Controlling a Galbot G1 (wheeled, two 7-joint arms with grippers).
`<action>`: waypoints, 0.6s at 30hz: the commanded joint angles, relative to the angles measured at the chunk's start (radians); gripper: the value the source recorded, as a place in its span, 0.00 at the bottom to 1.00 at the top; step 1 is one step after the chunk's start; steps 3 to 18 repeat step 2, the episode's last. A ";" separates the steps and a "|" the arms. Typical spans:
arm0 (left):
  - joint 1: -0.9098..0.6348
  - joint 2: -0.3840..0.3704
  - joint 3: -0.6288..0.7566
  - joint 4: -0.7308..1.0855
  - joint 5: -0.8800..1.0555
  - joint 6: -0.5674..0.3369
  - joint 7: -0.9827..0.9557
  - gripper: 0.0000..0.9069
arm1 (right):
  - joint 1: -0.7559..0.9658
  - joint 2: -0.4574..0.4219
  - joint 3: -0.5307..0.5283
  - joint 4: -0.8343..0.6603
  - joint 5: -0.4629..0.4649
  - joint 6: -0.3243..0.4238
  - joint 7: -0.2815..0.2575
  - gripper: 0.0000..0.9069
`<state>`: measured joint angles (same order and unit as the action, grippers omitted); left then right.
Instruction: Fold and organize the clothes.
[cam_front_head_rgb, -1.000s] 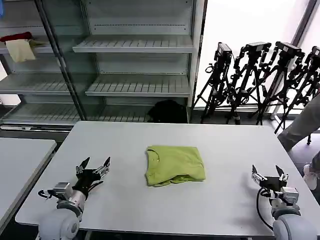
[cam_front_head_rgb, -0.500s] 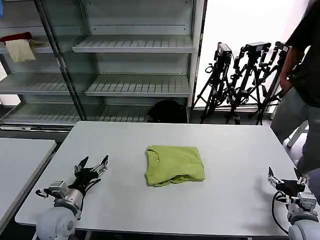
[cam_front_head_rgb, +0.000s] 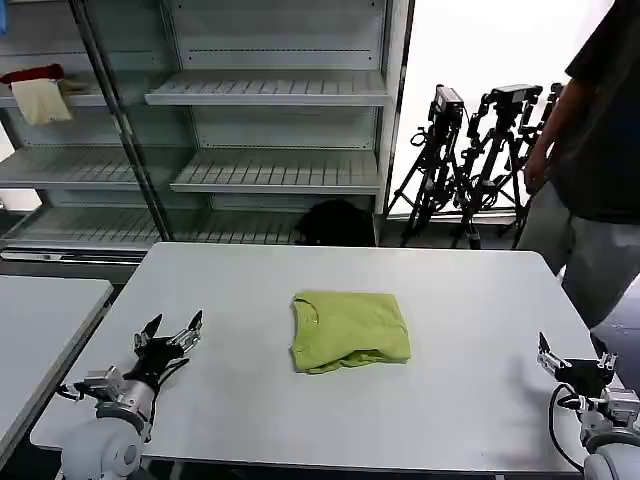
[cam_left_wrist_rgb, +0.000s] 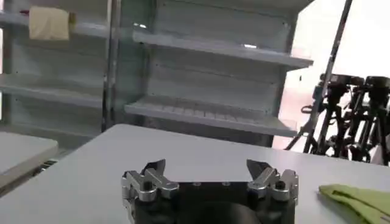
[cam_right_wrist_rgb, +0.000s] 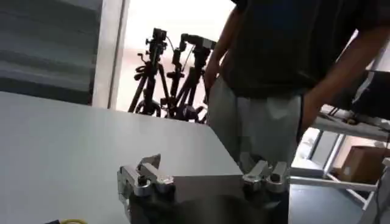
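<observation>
Hovering low over the near edge of the worktop (cam_front_head_rgb: 240, 290), both arms sit well apart from the cloth. The left tool (cam_front_head_rgb: 168, 331) is at the near left corner with its jaws spread and nothing between them; the left wrist view shows the two fingertips (cam_left_wrist_rgb: 153, 171) standing wide. The right tool (cam_front_head_rgb: 572, 354) is at the near right corner, also spread and empty.

Farther in, at the middle of the worktop, lies the lime-green T-shirt (cam_front_head_rgb: 348, 329). It looks already folded into a compact, roughly square packet, collar toward the left, with a slightly ragged near edge where a layer peeks out.

The fold seems largely done, so the step in hand is probably tidying or placing it. To do that well, each tool should approach from its own side, low and level, and pinch all layers at the near corners together, so the packet does not fan open. Smoothing the loose near edge comes first.

Beyond the worktop stand the shelving (cam_front_head_rgb: 270, 95) and a cluster of tripods (cam_front_head_rgb: 480, 160).
</observation>
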<state>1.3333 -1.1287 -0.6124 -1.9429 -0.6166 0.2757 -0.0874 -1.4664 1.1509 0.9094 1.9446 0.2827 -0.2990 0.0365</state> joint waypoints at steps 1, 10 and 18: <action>0.014 0.011 -0.007 0.006 -0.010 -0.047 -0.011 1.00 | -0.011 0.000 0.008 0.005 0.007 0.006 -0.007 1.00; 0.016 0.012 -0.008 0.005 -0.010 -0.049 -0.011 1.00 | -0.011 0.000 0.006 0.004 0.011 0.000 -0.004 1.00; 0.016 0.012 -0.008 0.005 -0.010 -0.049 -0.011 1.00 | -0.011 0.000 0.006 0.004 0.011 0.000 -0.004 1.00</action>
